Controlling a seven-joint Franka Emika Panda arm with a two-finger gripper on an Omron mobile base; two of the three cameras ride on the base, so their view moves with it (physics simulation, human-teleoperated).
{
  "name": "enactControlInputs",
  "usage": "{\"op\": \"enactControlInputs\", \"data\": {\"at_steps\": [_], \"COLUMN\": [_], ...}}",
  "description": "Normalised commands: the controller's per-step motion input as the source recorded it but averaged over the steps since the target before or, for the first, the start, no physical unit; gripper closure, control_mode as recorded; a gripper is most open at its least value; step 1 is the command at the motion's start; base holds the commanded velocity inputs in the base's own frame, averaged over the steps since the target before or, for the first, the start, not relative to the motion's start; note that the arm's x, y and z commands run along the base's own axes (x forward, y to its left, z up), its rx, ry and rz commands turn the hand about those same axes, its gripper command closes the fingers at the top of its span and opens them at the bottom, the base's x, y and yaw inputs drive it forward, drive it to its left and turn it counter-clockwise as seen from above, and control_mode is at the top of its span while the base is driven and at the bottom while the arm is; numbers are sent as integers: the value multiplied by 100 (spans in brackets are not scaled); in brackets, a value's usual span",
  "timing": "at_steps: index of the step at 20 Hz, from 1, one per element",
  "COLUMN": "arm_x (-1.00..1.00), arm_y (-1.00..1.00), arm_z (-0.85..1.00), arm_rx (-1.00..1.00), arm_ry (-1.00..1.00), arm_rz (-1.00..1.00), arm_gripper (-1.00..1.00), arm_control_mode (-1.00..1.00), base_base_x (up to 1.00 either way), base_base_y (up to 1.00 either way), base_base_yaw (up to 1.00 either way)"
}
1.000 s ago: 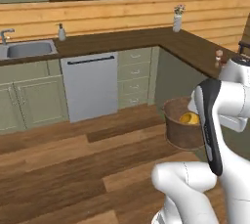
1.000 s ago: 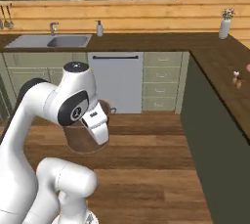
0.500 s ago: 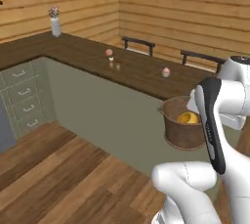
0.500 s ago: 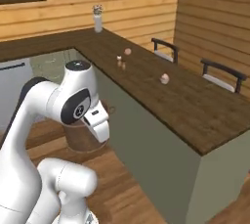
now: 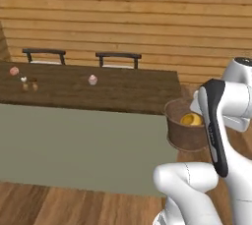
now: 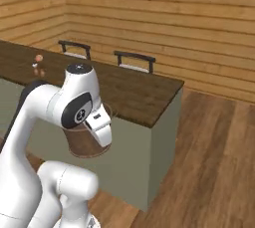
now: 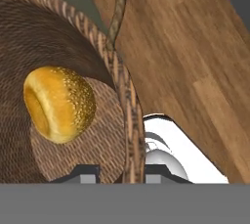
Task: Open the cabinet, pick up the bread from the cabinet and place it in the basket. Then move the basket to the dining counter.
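My gripper (image 7: 122,175) is shut on the rim of the brown woven basket (image 7: 128,120), one fingertip inside the wall and one outside. The basket (image 5: 183,135) hangs off the floor beside the arm, just past the right end of the dining counter (image 5: 103,91). The golden-brown bread (image 7: 58,103) lies inside on the basket's bottom and also shows as a yellow spot, the bread (image 5: 192,119), over the rim. From the other side the basket (image 6: 82,143) hangs in front of the counter's grey-green base, below the dining counter (image 6: 139,92). The cabinet is out of view.
Two dark chairs (image 5: 43,54) (image 5: 118,58) stand behind the counter against the plank wall. A pink cupcake (image 5: 92,79), another (image 5: 14,70) and small shakers (image 5: 28,85) sit on the counter's left part. Wood floor (image 6: 214,147) lies open past the counter's end.
The whole picture has swung from the sink and dishwasher side round to the dining counter, so the base has turned. The basket stays held in the same spot beside the arm.
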Motion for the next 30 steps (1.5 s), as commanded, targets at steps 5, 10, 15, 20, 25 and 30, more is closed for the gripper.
{"op": "enactControlInputs", "data": {"at_steps": [5, 10, 15, 20, 25, 30], "arm_x": [0, 0, 0, 0, 0, 0], "arm_y": [0, 0, 0, 0, 0, 0], "arm_z": [0, 0, 0, 0, 0, 0], "arm_rx": [0, 0, 0, 0, 0, 0], "arm_ry": [0, 0, 0, 0, 0, 0], "arm_rz": [0, 0, 0, 0, 0, 0], "arm_gripper": [100, 100, 100, 100, 100, 100], "arm_control_mode": [100, 100, 100, 100, 100, 100], "base_base_x": [36, 14, 48, 59, 67, 29], "base_base_y": [69, 66, 39, 21, 33, 50], "base_base_yaw": [-59, -11, -1, -15, -20, -6]}}
